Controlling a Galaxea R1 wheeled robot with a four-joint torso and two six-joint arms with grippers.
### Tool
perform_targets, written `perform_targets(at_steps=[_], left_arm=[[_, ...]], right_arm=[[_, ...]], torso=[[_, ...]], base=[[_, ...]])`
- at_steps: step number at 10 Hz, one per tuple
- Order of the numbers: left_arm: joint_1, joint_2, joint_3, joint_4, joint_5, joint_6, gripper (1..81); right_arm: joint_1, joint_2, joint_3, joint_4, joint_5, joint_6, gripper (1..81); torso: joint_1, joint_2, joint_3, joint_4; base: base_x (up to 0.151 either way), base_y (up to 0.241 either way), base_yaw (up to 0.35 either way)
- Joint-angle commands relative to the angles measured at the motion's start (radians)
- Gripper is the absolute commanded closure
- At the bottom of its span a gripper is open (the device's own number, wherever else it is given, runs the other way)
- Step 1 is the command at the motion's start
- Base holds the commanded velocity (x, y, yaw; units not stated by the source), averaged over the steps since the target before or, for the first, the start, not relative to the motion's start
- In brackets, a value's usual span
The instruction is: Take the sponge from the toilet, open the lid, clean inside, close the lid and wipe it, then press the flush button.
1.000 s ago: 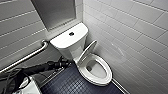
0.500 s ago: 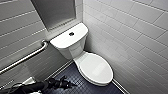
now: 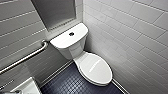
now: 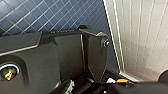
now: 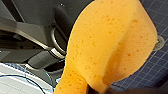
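Lid (image 3: 96,67): raised a second ago, now flat over the bowl, closed, its front rim rounded and slightly overhanging.

Sponge (image 5: 110,45): orange, porous, rounded. It is off the toilet and looms large in the right wrist view, hanging above the dark blue floor.

Right pincer (image 5: 97,89): clenched on the sponge. Dark parts meet the sponge's narrow end at the edge of the view, and the broad end juts free beyond them.

Left pincer (image 4: 92,85): whether it is released or clenched cannot be told.

Toilet (image 3: 75,47): white, glossy, set in the far corner, with the tank against the far wall and the bowl pointing near and right.

Flush button (image 3: 71,33): small dark round fitting at the centre of the tank top, with bare tank top all round it.

Right wall (image 3: 130,37): white tile, just beside the bowl's right edge, leaving a narrow strip of floor and a pale skirting line (image 3: 120,86).

Floor (image 3: 67,83): dark blue small tiles. The open patch lies near and left of the bowl.

Grab bar (image 3: 27,57): metal, on the left wall, ending near the tank's left corner and well apart from the lid.

White basin edge (image 3: 27,87): near left corner, bounding the open floor on that side.

Left wrist view: blue floor tiles (image 4: 37,17) meet white wall tiles (image 4: 140,37) along a pale strip.
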Motion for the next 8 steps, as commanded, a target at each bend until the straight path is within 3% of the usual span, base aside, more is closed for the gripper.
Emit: perform_targets(at_steps=[1, 3, 6, 8], left_arm=[[0.143, -0.041, 0.037, 0.096, -0.032, 0.061, 1.0], [0.235, -0.023, -0.032, 0.096, -0.105, 0.113, 1.0], [0.318, 0.111, -0.245, 0.096, -0.113, 0.172, 1.0], [0.367, 0.177, -0.32, 0.096, -0.111, 0.232, 1.0]], right_arm=[[-0.053, -0.017, 0.018, -0.055, -0.088, -0.004, 81.1], [-0.056, -0.017, 0.02, -0.063, -0.088, -0.004, 81.1], [-0.067, -0.017, 0.041, -0.062, -0.078, -0.003, 81.1], [-0.061, -0.049, 0.113, -0.059, -0.07, -0.001, 81.1]], torso=[[0.0, 0.0, 0.0, 0.0], [0.0, 0.0, 0.0, 0.0], [0.0, 0.0, 0.0, 0.0], [0.0, -0.001, 0.0, 0.0]], base=[[0.0, 0.0, 0.0], [0.0, 0.0, 0.0], [0.0, 0.0, 0.0], [0.0, 0.0, 0.0]])
